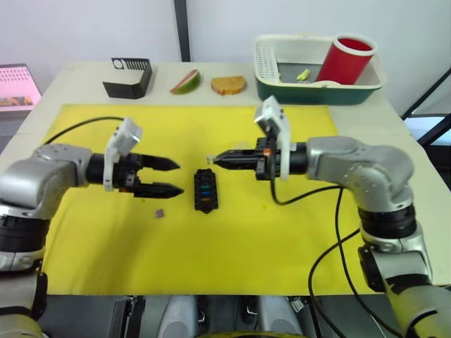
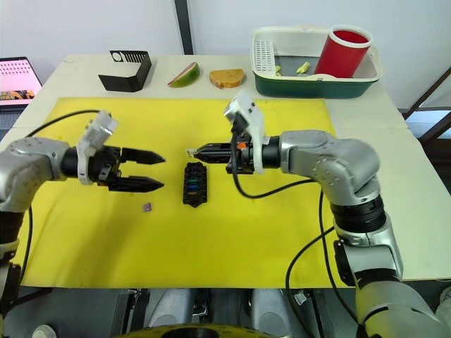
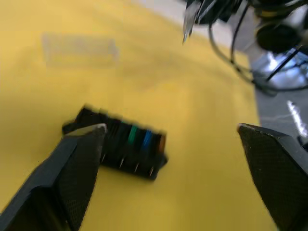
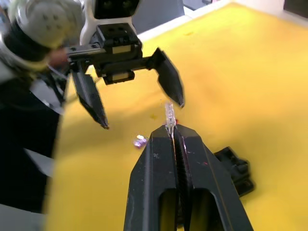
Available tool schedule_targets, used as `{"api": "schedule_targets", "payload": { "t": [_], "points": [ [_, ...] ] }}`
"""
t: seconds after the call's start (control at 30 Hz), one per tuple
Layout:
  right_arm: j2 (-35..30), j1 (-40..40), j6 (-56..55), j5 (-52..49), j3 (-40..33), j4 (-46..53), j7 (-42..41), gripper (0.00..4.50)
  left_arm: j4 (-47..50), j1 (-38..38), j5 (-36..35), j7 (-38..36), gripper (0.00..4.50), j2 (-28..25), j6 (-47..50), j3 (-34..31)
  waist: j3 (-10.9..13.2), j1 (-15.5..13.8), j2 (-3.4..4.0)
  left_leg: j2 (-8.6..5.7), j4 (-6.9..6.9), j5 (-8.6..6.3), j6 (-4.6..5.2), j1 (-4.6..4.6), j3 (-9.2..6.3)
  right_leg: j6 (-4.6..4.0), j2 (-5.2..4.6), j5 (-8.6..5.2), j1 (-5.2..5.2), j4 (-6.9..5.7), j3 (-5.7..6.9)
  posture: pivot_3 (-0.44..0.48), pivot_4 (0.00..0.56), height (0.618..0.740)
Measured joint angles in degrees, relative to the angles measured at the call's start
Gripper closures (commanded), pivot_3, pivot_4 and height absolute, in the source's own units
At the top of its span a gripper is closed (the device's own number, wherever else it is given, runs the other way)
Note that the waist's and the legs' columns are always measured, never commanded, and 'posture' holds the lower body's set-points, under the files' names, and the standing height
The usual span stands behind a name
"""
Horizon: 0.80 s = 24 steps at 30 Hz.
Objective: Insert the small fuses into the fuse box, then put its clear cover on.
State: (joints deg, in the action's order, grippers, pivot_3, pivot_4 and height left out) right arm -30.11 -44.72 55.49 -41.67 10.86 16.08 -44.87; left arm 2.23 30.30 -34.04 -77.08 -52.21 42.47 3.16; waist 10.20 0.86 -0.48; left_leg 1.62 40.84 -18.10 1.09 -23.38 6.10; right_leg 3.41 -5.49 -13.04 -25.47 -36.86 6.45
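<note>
**Pale fuse pinched and poised over the box**

Just below the right gripper, whose jaws are closing tight on a pale grey plastic blade fuse, the small black slotted fuse box is lying on the yellow worktop mat. Facing it, the left gripper is hovering with jaws wide and empty, a purple fuse beneath them. Next, I judge, comes lowering into a free slot.

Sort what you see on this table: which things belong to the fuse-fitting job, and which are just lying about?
Job: fuse box; purple fuse loose on the mat; pale fuse in the right gripper; clear cover.

Lying about: black stand; fruit slice; bread slice; green basin holding a red cup.
</note>
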Motion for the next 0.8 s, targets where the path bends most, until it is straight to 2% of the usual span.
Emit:
{"api": "schedule_targets", "payload": {
  "t": [0.13, 0.3, 0.57, 0.8],
  "points": [
    [0.0, -0.1, -10.6, 7.5, 5.3, -5.5, -6.7, 4.5, -0.6, -3.4, 6.2, -0.3, 0.04, 0.0, -7.0, 3.6, 0.0, -0.1, -0.01, 0.01, 0.01, 0.01, -0.02, -0.03, 0.01, 0.0, 0.0, 0.0, -0.01, 0.01, 0.01, 0.0, 0.15, 0.74],
    [1.8, -0.2, -20.1, 13.0, 7.4, -12.3, -12.9, 4.5, -1.3, -3.7, 9.8, 0.2, 0.04, 0.8, -11.5, 4.5, 0.0, -0.2, -0.01, 0.0, 0.02, 0.0, 0.0, -0.03, 0.02, 0.0, -0.02, 0.0, 0.0, 0.02, 0.01, 0.0, 0.15, 0.74],
    [4.9, -3.0, -29.9, 19.7, 9.6, -27.0, -22.2, 4.5, -1.2, -3.9, 11.2, 2.1, 0.04, 3.9, -12.1, 4.8, 0.0, -0.1, -0.01, 0.01, 0.03, 0.01, -0.01, -0.02, 0.03, 0.0, -0.01, 0.0, 0.0, -0.02, 0.01, 0.0, 0.15, 0.74],
    [8.8, -5.5, -37.3, 24.8, 10.0, -38.0, -26.3, 4.5, -3.8, -2.5, 13.7, 3.2, 0.04, 7.4, -13.9, 6.9, 0.0, -0.1, -0.01, 0.02, 0.05, 0.02, -0.02, -0.01, 0.03, 0.0, -0.01, 0.0, 0.0, -0.08, 0.01, 0.0, 0.15, 0.74]
  ]
}}
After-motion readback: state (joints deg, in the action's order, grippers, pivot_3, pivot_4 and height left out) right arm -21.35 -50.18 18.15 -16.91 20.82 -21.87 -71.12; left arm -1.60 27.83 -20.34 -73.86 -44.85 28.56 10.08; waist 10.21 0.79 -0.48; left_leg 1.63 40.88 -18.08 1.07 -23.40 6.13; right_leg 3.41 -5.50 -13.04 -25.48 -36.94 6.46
